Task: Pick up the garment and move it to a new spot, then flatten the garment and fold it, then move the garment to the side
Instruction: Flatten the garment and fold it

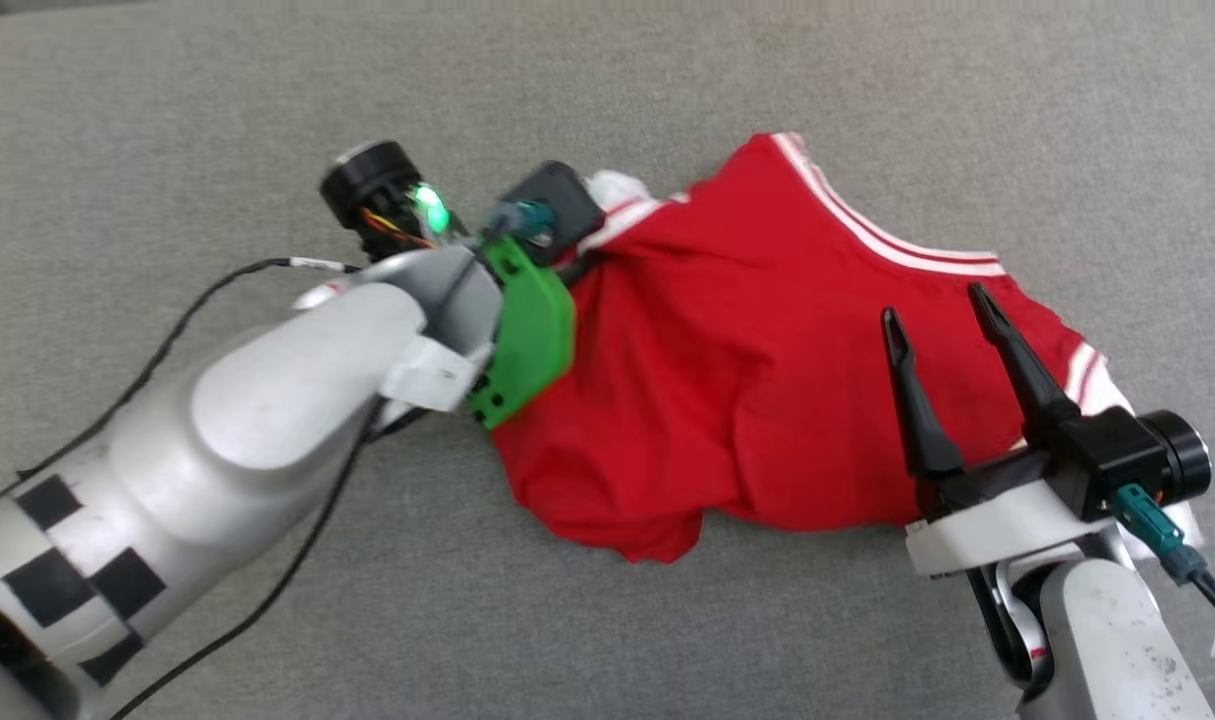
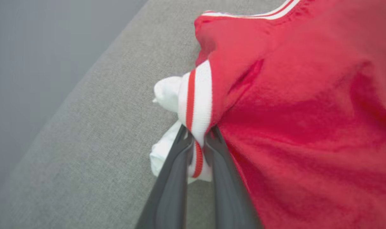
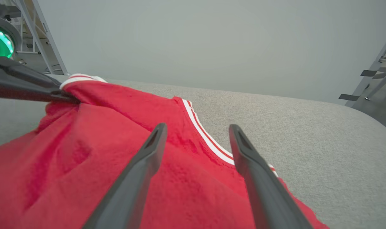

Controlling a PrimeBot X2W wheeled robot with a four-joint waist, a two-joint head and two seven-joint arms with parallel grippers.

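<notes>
The garment [image 1: 747, 380] is a red jersey with white striped trim, lying crumpled on the grey table [image 1: 267, 100]. My left gripper [image 2: 199, 135] is shut on the garment [image 2: 307, 121] at its red-and-white sleeve seam, with the white sleeve bunched just beyond the fingertips. In the head view that gripper's fingers are hidden behind its green wrist housing at the garment's left edge. My right gripper [image 1: 935, 300] hovers open over the garment's right side, fingers pointing toward the striped collar. In the right wrist view the right gripper [image 3: 197, 130] stands open above the garment [image 3: 84, 159], nothing between its fingers.
The grey fabric table surface [image 3: 307, 127] stretches all around the garment. A black cable [image 1: 167, 340] trails from the left arm across the table. Metal frame legs [image 3: 370, 76] stand beyond the table's far edge.
</notes>
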